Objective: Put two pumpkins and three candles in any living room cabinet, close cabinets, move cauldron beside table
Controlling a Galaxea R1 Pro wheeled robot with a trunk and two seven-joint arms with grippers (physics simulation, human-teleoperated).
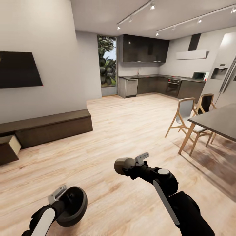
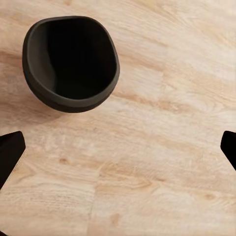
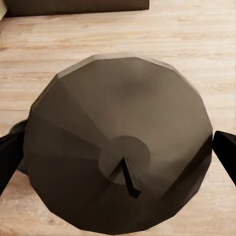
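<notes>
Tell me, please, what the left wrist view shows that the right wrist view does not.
Left wrist view: a black, round, hollow cauldron, seen from above. Right wrist view: a dark brown, faceted round object with a short stem, very close up, and a strip of the dark-brown low wooden cabinet. Both: the pale wooden plank floor.

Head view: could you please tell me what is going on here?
The right gripper holds a dark, rounded object with a short stem. The left gripper is open beside the black cauldron on the wooden floor. The low cabinet by the wall has one drawer open.
</notes>
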